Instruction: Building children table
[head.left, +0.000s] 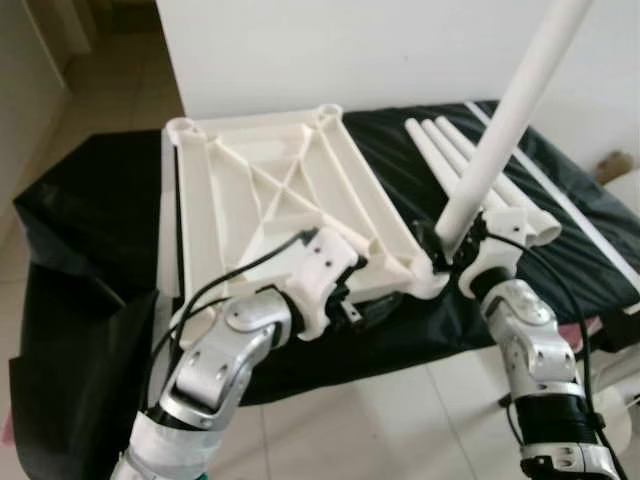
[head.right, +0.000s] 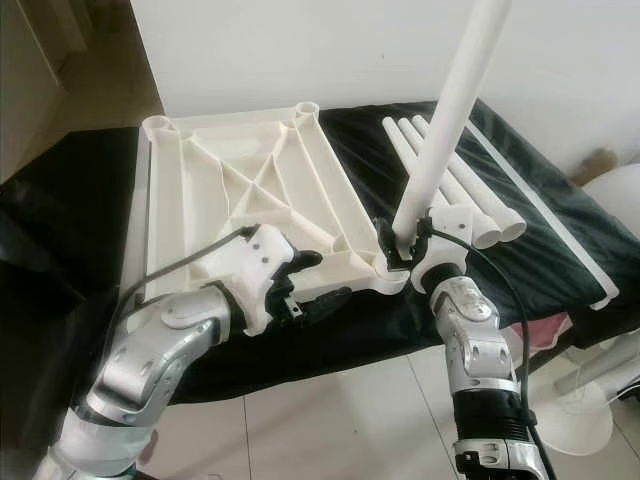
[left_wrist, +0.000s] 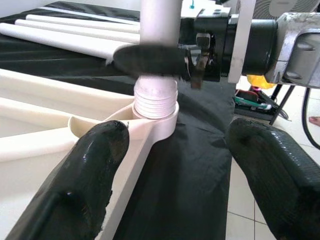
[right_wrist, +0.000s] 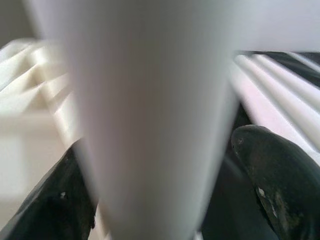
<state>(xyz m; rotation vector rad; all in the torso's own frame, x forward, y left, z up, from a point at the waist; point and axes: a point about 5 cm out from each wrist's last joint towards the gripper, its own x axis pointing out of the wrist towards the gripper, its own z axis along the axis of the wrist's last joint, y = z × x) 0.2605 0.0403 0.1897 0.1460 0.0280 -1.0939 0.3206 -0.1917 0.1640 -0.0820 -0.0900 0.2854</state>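
Observation:
A white plastic table top (head.left: 270, 190) lies upside down on a black-covered surface (head.left: 90, 200). My right gripper (head.left: 455, 245) is open around a white table leg (head.left: 505, 130), which stands tilted up to the right. The leg's threaded end (left_wrist: 155, 97) sits in the corner socket (left_wrist: 159, 125) at the top's near right corner. In the right wrist view the leg (right_wrist: 150, 115) runs between both fingers (right_wrist: 275, 170). My left gripper (head.left: 350, 300) is open at the top's near edge, just left of that socket, with nothing between its fingers (left_wrist: 85, 185).
Three spare white legs (head.left: 450, 150) lie side by side on the black cover behind the right gripper, with a long white strip (head.left: 570, 200) beyond them. A white wall (head.left: 350, 50) stands behind. Tiled floor (head.left: 400, 420) lies below, and a white stand (head.right: 590, 400) stands at the right.

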